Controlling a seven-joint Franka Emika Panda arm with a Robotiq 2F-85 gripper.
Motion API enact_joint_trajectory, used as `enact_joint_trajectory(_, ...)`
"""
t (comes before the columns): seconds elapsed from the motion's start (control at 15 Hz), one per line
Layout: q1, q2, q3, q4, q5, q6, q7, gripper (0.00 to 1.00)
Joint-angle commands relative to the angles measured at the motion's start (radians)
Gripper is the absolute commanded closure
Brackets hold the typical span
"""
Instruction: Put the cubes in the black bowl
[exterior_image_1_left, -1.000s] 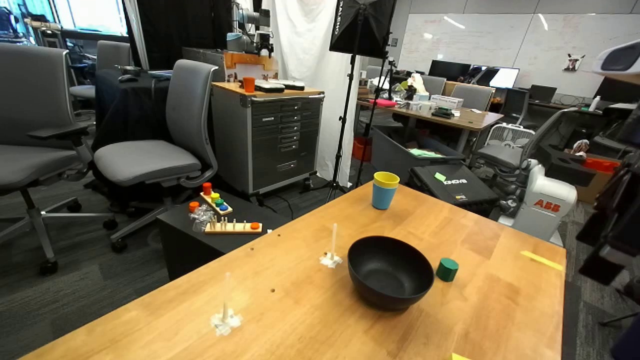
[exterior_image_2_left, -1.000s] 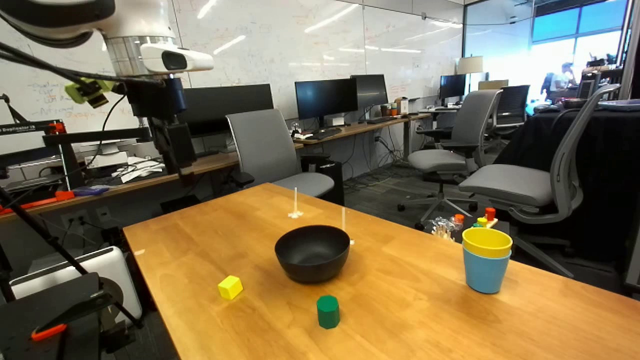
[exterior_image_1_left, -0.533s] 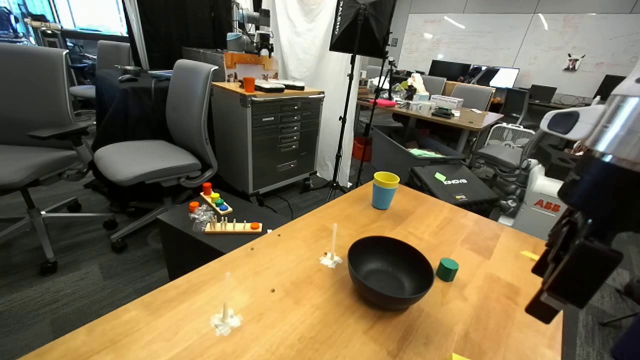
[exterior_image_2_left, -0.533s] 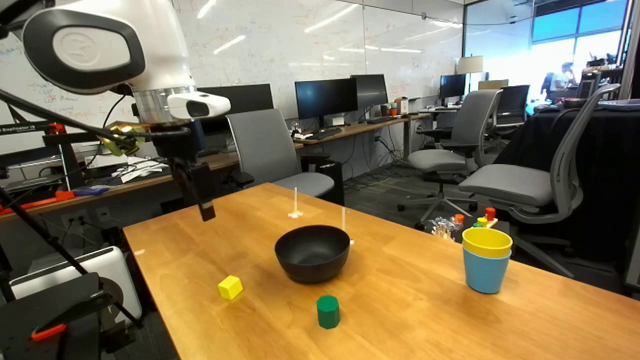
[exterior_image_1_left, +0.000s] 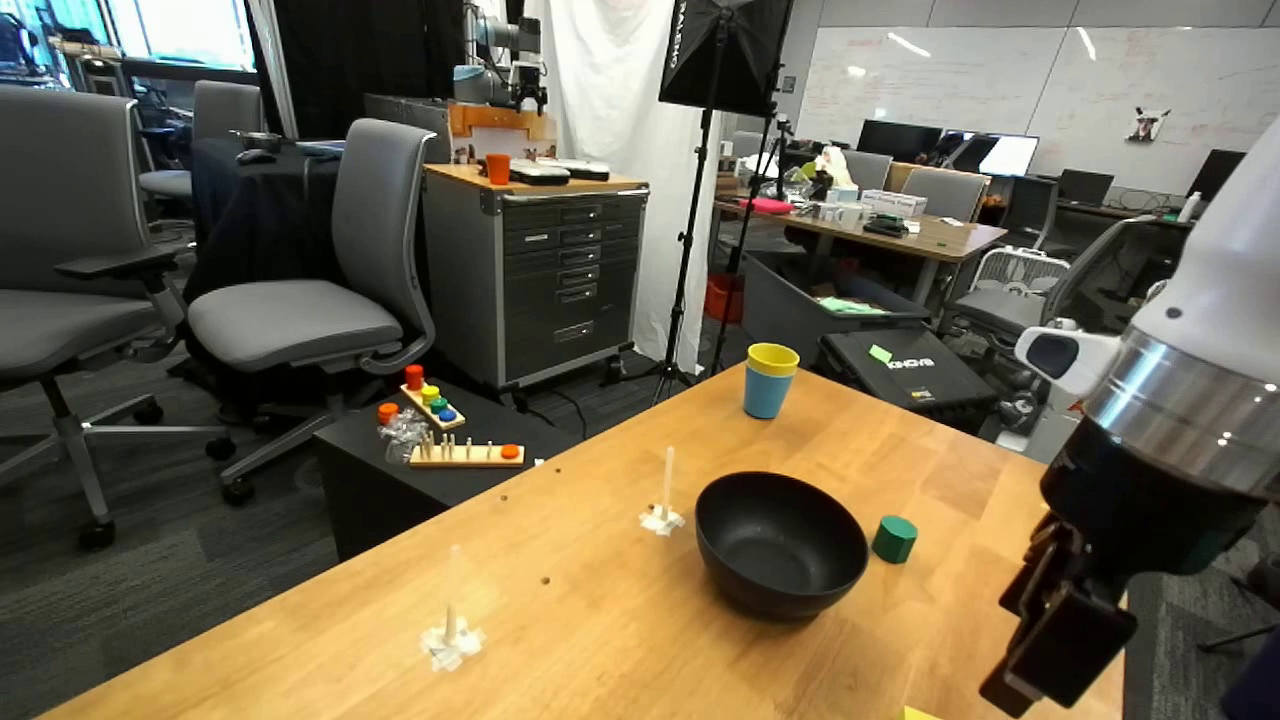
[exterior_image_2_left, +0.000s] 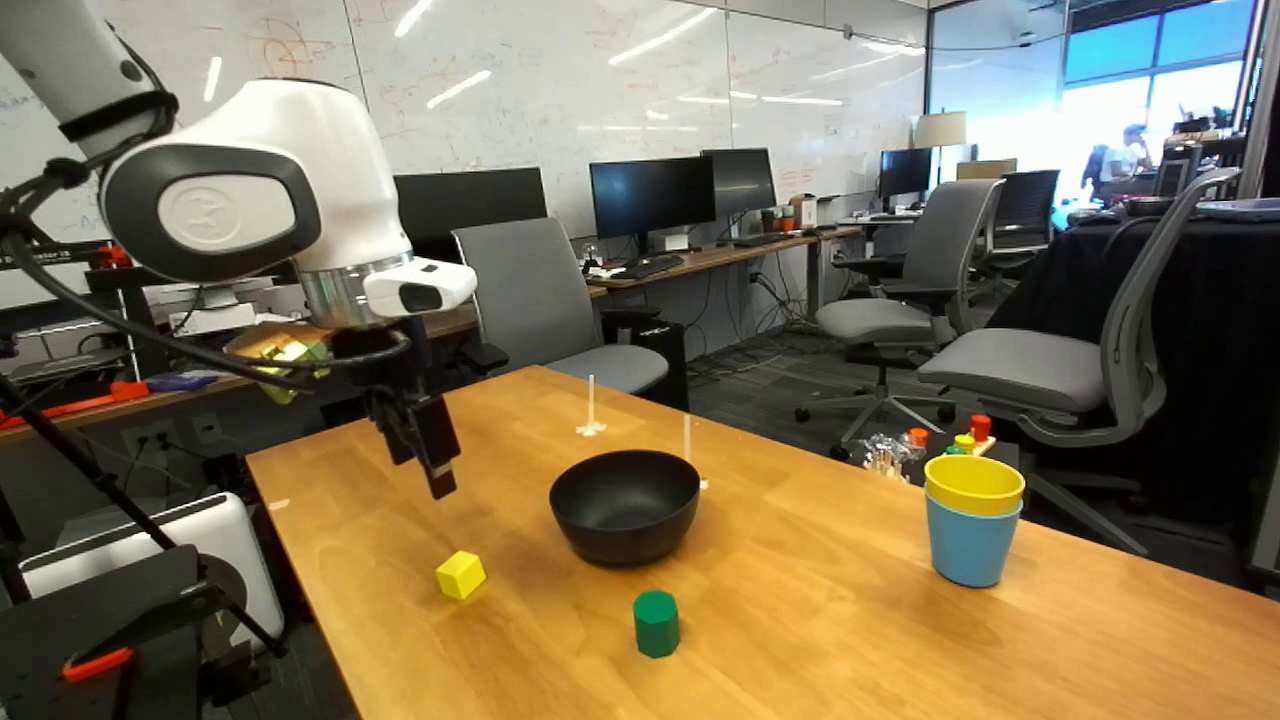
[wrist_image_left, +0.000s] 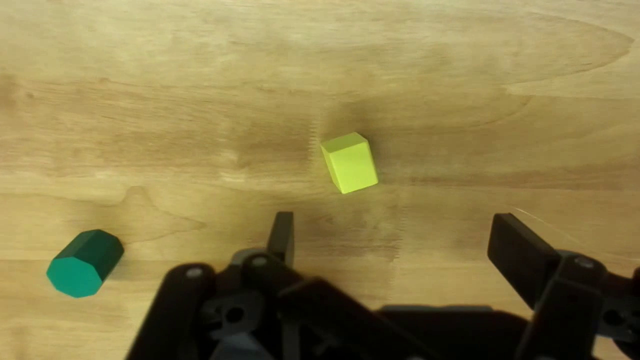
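The yellow cube (exterior_image_2_left: 460, 575) lies on the wooden table. It also shows in the wrist view (wrist_image_left: 352, 164), ahead of the fingertips; only a yellow corner (exterior_image_1_left: 916, 713) shows at the bottom edge of an exterior view. The dark green block (exterior_image_2_left: 656, 624) stands near the bowl; it also shows in an exterior view (exterior_image_1_left: 895, 540) and at the left of the wrist view (wrist_image_left: 85, 265). The black bowl (exterior_image_2_left: 625, 510) stands upright in both exterior views (exterior_image_1_left: 780, 545), out of the wrist view. My gripper (exterior_image_2_left: 425, 470) is open and empty above the table (wrist_image_left: 390, 225), near the yellow cube, touching nothing.
A yellow cup stacked in a blue cup (exterior_image_1_left: 770, 382) stands at the table's far end, also in an exterior view (exterior_image_2_left: 972, 520). Two thin white pegs (exterior_image_1_left: 668, 480), taped down, stand up from the table beyond the bowl.
The arm has swung in over the table and come lower; my gripper has moved towards the yellow cube. The cubes, bowl and cups have not moved.
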Motion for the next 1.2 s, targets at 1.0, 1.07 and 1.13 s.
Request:
enact_joint_trajectory(1.0, 0.053, 0.415, -0.068, 0.209, -0.176, 0.171, 0.052, 0.00)
enact_joint_trajectory(1.07, 0.058, 0.424, -0.070, 0.215, -0.176, 0.171, 0.052, 0.00)
enact_joint_trajectory(1.13, 0.061, 0.430, -0.070, 0.218, -0.175, 0.166, 0.051, 0.00)
